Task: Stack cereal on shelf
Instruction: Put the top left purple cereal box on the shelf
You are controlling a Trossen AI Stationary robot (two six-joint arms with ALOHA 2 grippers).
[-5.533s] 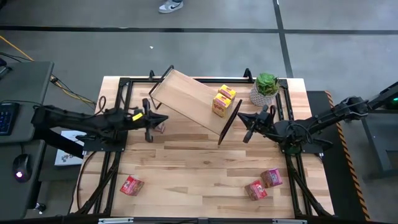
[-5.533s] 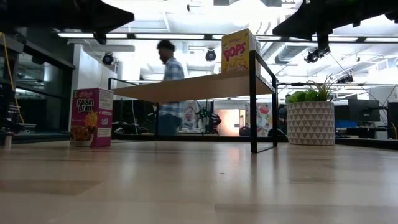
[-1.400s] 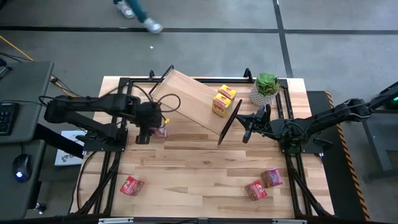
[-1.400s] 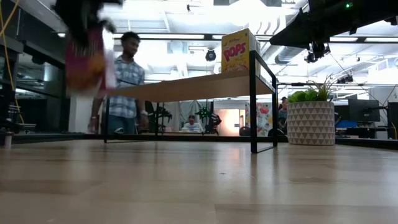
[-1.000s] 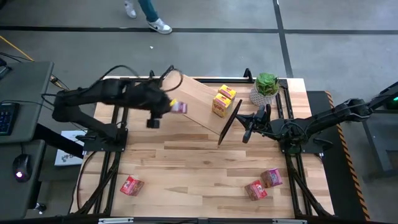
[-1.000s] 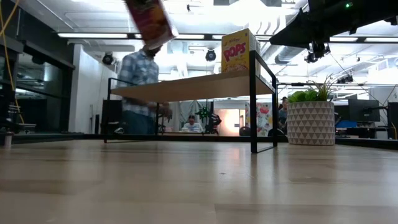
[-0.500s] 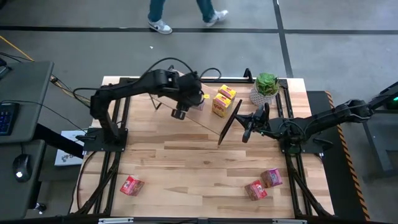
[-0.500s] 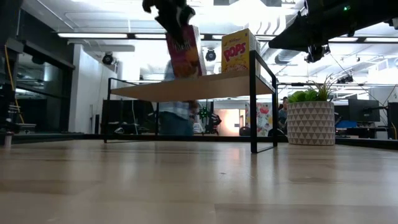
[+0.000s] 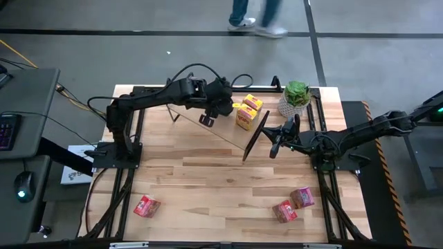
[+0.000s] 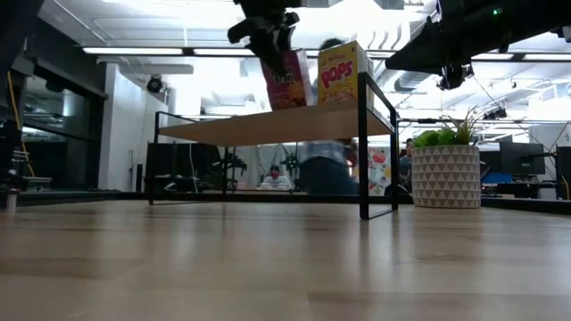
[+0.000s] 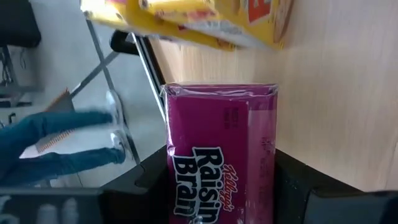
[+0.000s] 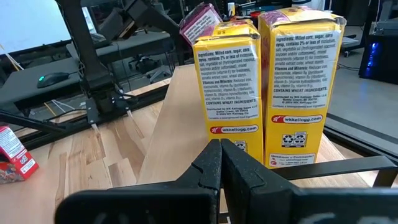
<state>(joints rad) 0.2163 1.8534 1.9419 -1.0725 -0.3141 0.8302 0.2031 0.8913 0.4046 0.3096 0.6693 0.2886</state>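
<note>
The shelf (image 9: 232, 131) is a light-wood plank on black wire end frames, standing at the table's far middle. Two yellow cereal boxes (image 9: 248, 111) stand on its right end. My left gripper (image 9: 223, 108) reaches over the plank, shut on a magenta cereal box (image 10: 285, 80) just left of the yellow boxes (image 10: 343, 71). My right gripper (image 12: 221, 155) is shut on nothing and waits by the shelf's right end frame. One red box (image 9: 147, 205) and two pink-red boxes (image 9: 293, 205) lie near the table's near edge. My left gripper pinches the magenta box by its broad front and back, one finger on each, around its upper part. The fingers slant down from above. The box hangs tilted, with its lower end (image 10: 294, 105) at the plank's top; whether it touches, I cannot tell.
A potted green plant (image 9: 296, 97) stands at the far right, beside the shelf. Black frame rails (image 9: 131, 138) run along the table's left and right sides. A person walks on the floor beyond the far edge (image 9: 256, 17).
My left gripper has carried the magenta box from the shelf's left end toward the table's right, over the plank, to beside the yellow boxes. The wrist has rolled, and the box now hangs tilted at the plank.
</note>
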